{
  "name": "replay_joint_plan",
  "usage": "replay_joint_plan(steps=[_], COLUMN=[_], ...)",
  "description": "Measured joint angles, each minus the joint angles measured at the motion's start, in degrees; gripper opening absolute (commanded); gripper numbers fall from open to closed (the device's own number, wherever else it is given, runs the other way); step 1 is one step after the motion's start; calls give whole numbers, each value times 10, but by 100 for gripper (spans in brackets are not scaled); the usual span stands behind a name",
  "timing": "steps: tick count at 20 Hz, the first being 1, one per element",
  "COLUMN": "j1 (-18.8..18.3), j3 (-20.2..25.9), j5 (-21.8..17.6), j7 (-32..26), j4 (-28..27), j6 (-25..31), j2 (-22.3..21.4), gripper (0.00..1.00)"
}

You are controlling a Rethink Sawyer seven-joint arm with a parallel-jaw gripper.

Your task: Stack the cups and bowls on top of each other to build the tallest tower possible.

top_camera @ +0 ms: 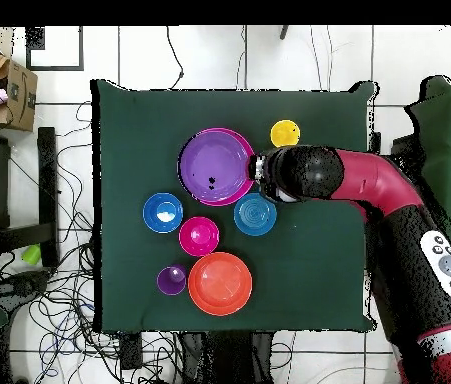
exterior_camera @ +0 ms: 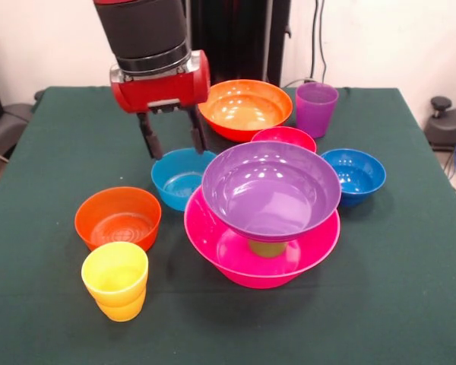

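Note:
My gripper (exterior_camera: 172, 135) is open and empty, hanging well above the table, on the near side of the light blue bowl (exterior_camera: 179, 179), which also shows in the overhead view (top_camera: 255, 214). The tower stands to its right: the big pink bowl (exterior_camera: 235, 262) as base, the lime green cup (exterior_camera: 267, 248) standing in it, and the big purple bowl (exterior_camera: 271, 186) on top. The yellow cup (exterior_camera: 115, 280) and small orange bowl (exterior_camera: 118, 218) stand at the near left. The big orange bowl (exterior_camera: 245, 108), purple cup (exterior_camera: 316, 108), red bowl (exterior_camera: 284, 138) and dark blue bowl (exterior_camera: 354, 175) stand behind and to the right.
The green table (exterior_camera: 410, 304) holds everything. In the overhead view my arm (top_camera: 319, 175) covers the gripper and the small orange bowl. Cables lie on the floor around the table.

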Motion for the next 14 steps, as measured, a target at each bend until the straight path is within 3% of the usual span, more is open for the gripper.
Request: replay_joint_plan(steps=[14], j1=[-2], j3=[0], j5=[-29], j7=[0], j4=[-85], j6=[0], j2=[73], gripper=[100])
